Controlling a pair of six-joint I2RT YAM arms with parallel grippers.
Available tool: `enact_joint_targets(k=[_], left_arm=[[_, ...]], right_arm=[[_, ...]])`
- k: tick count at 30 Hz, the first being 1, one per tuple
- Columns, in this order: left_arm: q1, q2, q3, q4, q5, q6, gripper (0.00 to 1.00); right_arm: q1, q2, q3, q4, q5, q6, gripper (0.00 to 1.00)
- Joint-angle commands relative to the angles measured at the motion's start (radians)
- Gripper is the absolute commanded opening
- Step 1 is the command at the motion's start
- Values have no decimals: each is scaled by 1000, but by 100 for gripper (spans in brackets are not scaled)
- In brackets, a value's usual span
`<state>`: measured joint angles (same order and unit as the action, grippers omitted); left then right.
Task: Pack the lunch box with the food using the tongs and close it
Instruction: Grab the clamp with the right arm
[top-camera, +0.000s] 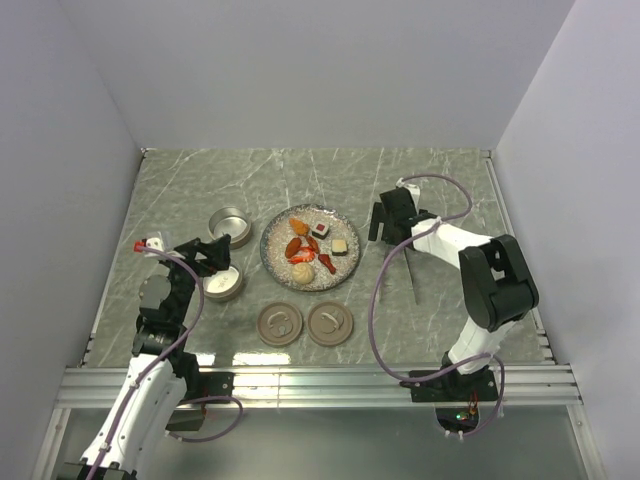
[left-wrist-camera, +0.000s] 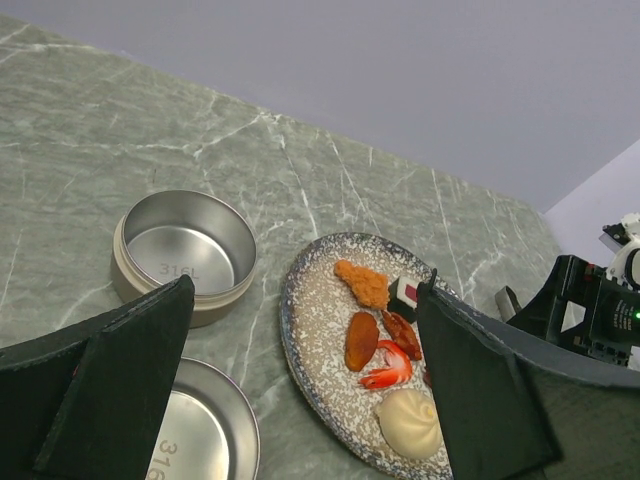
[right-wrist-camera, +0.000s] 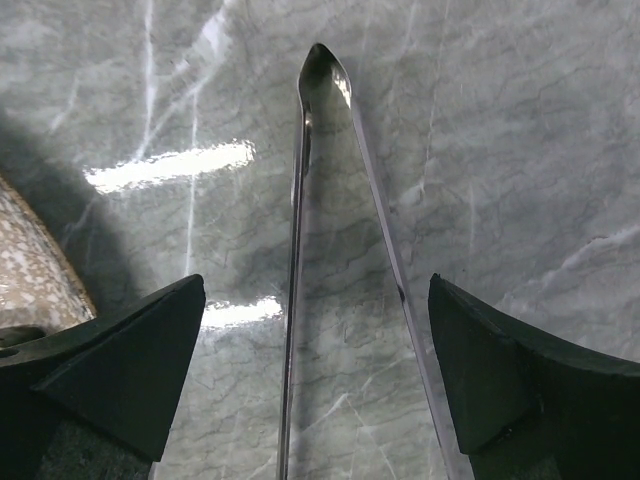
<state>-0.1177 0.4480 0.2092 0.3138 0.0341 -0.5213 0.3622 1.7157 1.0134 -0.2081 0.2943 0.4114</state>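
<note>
The food lies on a speckled grey plate: an orange crumbed piece, a red shrimp, a beige bun and a white square with a red centre. The lunch box is two round steel tins, one behind and one nearer, both uncovered and with nothing inside. My left gripper hovers open to the left of the plate. The tongs lie flat on the table right of the plate. My right gripper is open above them, one finger on each side, not touching.
Two round lids lie on the marble table in front of the plate. Grey walls close the table on the left, back and right. In the left wrist view the right arm's black wrist shows beyond the plate.
</note>
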Motion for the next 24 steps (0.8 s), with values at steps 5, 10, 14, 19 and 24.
enact_joint_targets(k=[5, 10, 14, 19, 24], left_arm=[[0, 1, 29, 24, 29, -17, 99], [0, -9, 30, 13, 29, -17, 99], [0, -9, 30, 8, 27, -14, 100], [0, -14, 30, 8, 26, -14, 99], [0, -20, 27, 7, 24, -14, 99]], right_arm=[[4, 35, 62, -65, 0, 20, 98], [4, 64, 85, -82, -30, 3, 91], [3, 114, 114, -100, -66, 0, 89], [1, 99, 94, -86, -66, 6, 78], [4, 50, 62, -65, -43, 7, 57]])
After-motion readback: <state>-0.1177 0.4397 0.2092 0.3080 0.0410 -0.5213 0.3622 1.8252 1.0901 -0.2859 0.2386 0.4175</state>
